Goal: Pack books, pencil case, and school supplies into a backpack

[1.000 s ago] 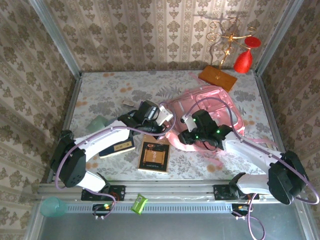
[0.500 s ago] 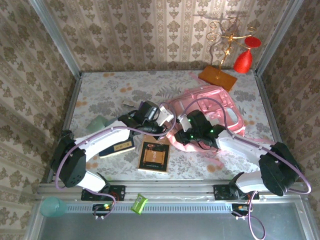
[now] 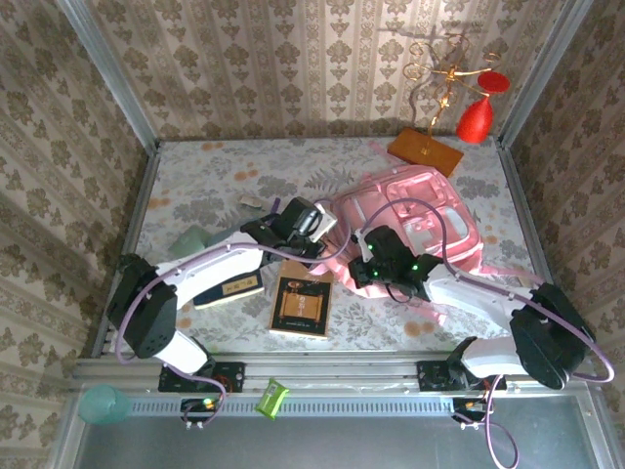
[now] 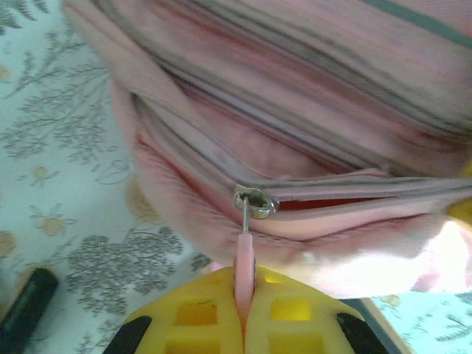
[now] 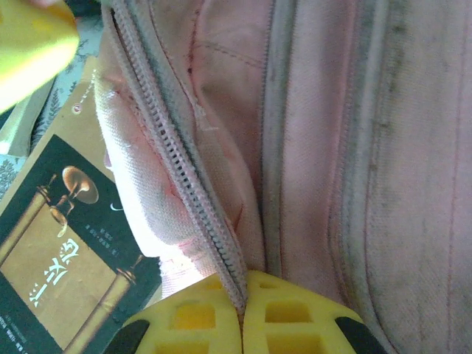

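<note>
Tabletop point(image 3: 195, 186) — left gripper point(image 4: 245, 284), right gripper point(image 5: 242, 295) angled inward, apparently pinching backpack point(image 3: 430, 200).

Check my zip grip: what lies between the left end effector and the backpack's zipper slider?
Left wrist view: a pink pull tab, pinched by the left end effector, leads up to the zipper slider.

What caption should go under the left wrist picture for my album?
Yellow left gripper pinches the pink zipper pull of the pink backpack.
</note>
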Robot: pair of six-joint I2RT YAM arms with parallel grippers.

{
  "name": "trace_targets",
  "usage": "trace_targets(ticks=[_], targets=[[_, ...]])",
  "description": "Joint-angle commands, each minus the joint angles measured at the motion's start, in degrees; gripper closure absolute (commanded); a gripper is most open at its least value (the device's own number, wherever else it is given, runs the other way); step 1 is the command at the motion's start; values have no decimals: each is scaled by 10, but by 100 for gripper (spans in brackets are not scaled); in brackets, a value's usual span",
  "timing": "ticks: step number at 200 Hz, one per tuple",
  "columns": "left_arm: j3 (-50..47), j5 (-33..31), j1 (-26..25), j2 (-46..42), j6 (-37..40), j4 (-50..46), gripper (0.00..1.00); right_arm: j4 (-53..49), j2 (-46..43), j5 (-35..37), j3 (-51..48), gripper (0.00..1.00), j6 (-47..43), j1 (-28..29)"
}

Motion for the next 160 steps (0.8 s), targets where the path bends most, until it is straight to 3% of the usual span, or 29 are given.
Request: trace_targets(ticks=[1,51,89,124,143,160], targets=[[25,-108,22,6,0,-13,100,-67,-25,85,-29,100,32,-6],[38,-42,79,25,-10,5,100,-30,-90,50,-81,100,26,-11],[50,15,119,57,-19,27,100,-15,-173,45,-126,100,33,-47],[25,143,119,35,-33,56,100,-86,-245,77,-127,100,59,-140],[-6,207,107,-4,-44,77,100,-82,-246,55,-117,100,37,-153],[-21,240,96,-25,-49,76,100,-62,-239,-23,-102,82,-1,-151]])
